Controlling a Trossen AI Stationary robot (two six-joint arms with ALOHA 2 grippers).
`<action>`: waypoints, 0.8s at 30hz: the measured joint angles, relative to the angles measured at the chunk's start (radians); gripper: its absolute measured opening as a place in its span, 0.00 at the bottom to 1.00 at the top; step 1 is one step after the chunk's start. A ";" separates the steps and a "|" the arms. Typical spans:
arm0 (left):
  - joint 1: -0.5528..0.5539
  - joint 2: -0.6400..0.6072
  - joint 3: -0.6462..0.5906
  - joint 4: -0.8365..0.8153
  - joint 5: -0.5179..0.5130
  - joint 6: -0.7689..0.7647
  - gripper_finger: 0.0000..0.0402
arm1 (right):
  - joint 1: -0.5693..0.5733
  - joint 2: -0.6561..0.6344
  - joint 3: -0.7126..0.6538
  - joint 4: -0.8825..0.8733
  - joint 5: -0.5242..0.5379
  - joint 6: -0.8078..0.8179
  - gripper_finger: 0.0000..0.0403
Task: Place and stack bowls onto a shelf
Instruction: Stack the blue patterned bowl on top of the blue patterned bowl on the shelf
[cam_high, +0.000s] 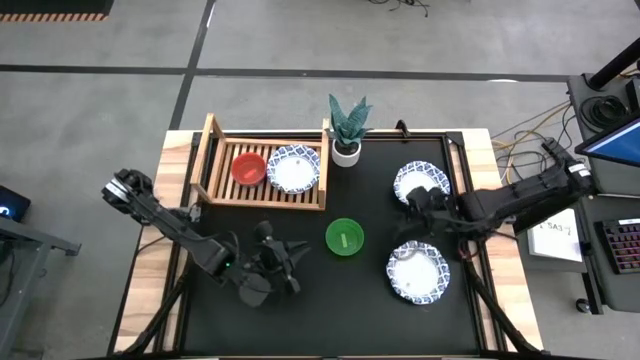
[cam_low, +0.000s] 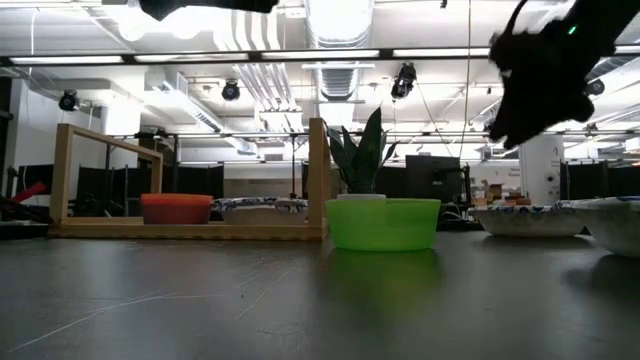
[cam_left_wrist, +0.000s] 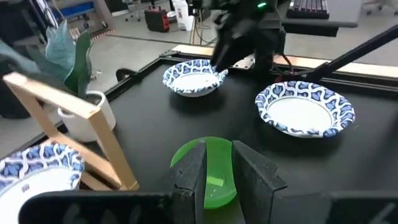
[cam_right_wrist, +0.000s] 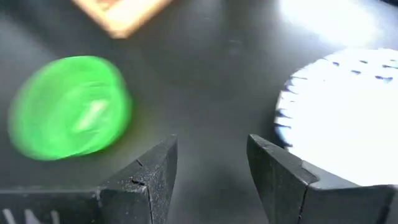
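One plant pot (cam_high: 346, 152) beside shelf (cam_high: 212, 160)

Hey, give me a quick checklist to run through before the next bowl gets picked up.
1. Right gripper open: ok.
2. Right gripper empty, near the rear patterned bowl: ok.
3. Left gripper open, empty, facing the green bowl: ok.
4. Shelf holds a red bowl and a white patterned bowl side by side, both free to stack on: ok.
5. Plant pot beside the shelf's end, close to the path: cannot tell.
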 joint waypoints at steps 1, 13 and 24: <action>0.000 0.013 0.014 0.001 -0.002 0.013 0.15 | -0.039 0.010 -0.002 -0.013 -0.015 -0.002 0.45; 0.001 0.185 0.287 -0.153 -0.136 0.175 0.15 | -0.359 0.184 -0.007 0.001 -0.155 -0.235 0.45; 0.001 0.266 0.476 -0.439 -0.237 0.092 0.15 | -0.376 0.355 -0.007 0.068 -0.151 -0.291 0.35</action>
